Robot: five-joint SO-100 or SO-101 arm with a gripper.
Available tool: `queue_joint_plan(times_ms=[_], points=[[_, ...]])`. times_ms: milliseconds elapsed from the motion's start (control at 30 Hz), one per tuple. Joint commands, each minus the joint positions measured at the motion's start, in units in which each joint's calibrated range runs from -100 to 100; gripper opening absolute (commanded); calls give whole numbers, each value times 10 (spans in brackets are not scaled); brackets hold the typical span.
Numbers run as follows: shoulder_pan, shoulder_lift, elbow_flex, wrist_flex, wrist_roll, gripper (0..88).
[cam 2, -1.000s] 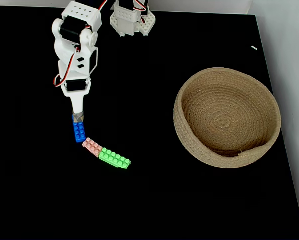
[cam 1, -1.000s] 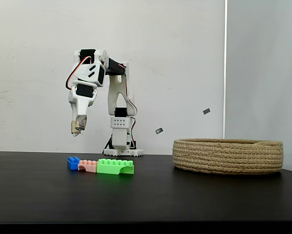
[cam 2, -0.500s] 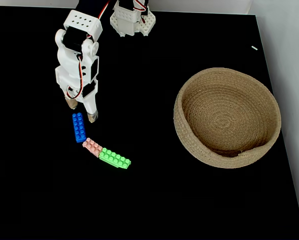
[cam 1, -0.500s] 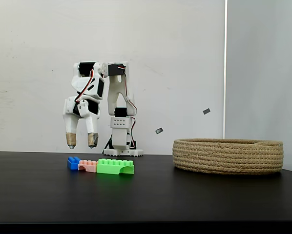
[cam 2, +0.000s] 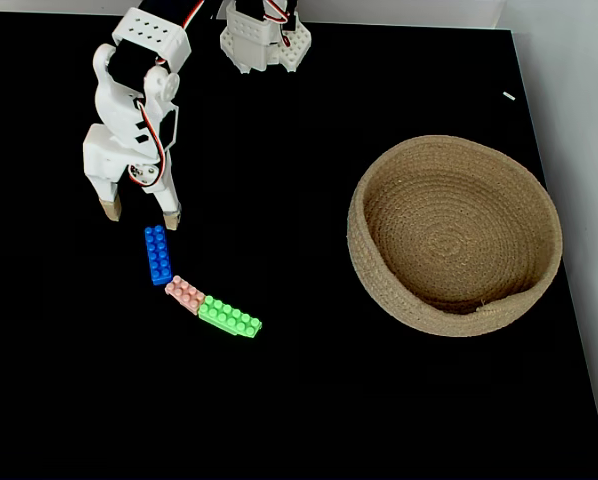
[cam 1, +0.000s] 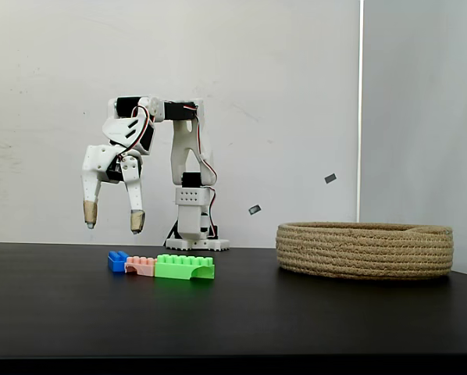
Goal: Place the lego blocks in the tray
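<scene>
**Open gripper above three bricks, basket to the right**

The white two-finger gripper (cam 1: 113, 223) (cam 2: 139, 214) hangs above the black table (cam 1: 296, 320) (cam 2: 309, 400) with its tan-tipped fingers spread wide apart and nothing between them. In the top-down fixed view its tips lie just beyond the far end of the long blue studded plastic brick (cam 2: 158, 255) (cam 1: 117, 261). The short salmon-pink studded brick (cam 2: 187, 294) (cam 1: 140, 266) touches the blue brick's near end, and the longer bright green studded brick with an arched underside (cam 2: 230, 316) (cam 1: 184, 267) adjoins the pink one, forming a bent chain on the table. The wide, shallow round basket of coiled tan rope (cam 2: 379, 290) (cam 1: 365, 251) stands well apart to the right, holding none of the bricks.
</scene>
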Motion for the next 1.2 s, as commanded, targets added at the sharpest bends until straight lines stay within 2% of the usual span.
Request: queue_joint_plan(times_ms=[0,233,433,1167], points=[[2,-4,-24,-35,20,257],[-15,34,-24,-87,27,255],[-38,43,-9,-88,7,254],[-39,64,18,-88,2,240]])
